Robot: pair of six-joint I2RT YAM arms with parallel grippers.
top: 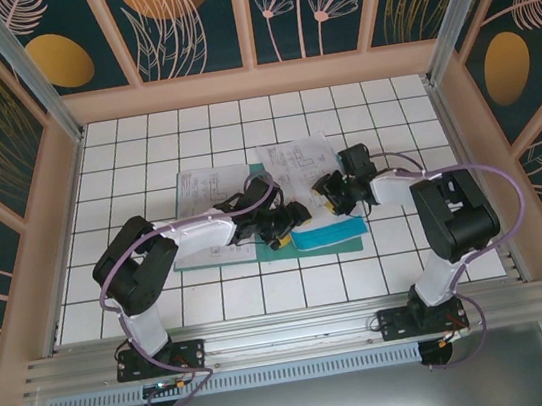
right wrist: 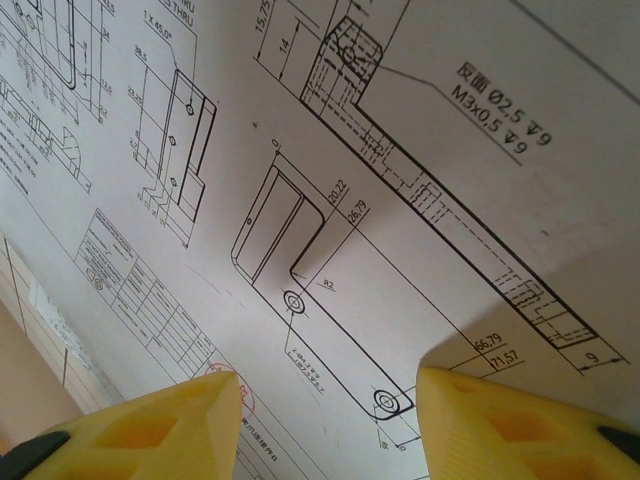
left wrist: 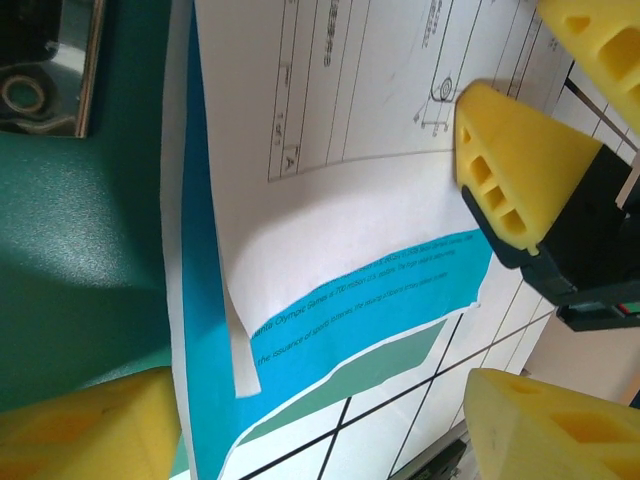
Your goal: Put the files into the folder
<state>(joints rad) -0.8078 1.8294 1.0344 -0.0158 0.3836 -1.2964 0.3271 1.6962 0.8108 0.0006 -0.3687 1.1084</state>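
Note:
The dark teal folder point(top: 248, 255) lies open at the table's middle, its cover point(left wrist: 90, 250) and metal clip point(left wrist: 45, 70) close under my left wrist. Files lie on it: white printed sheets point(top: 210, 185) point(top: 295, 157) and a bright cyan sheet point(top: 331, 233). In the left wrist view a white sheet point(left wrist: 350, 150) overlaps the cyan sheet point(left wrist: 380, 290). My left gripper point(top: 289, 223) point(left wrist: 320, 430) is open just above the cyan sheet's edge, holding nothing. My right gripper point(top: 335, 192) point(right wrist: 330, 420) is open, fingertips point(right wrist: 150, 430) down at a white drawing sheet point(right wrist: 350, 180). Both right fingers show in the left wrist view.
The white gridded table point(top: 338, 103) is fenced by a pale wooden frame point(top: 254, 82) with patterned walls. Both arms reach in from the near edge and meet closely over the folder. An aluminium rail point(top: 290, 337) runs along the front.

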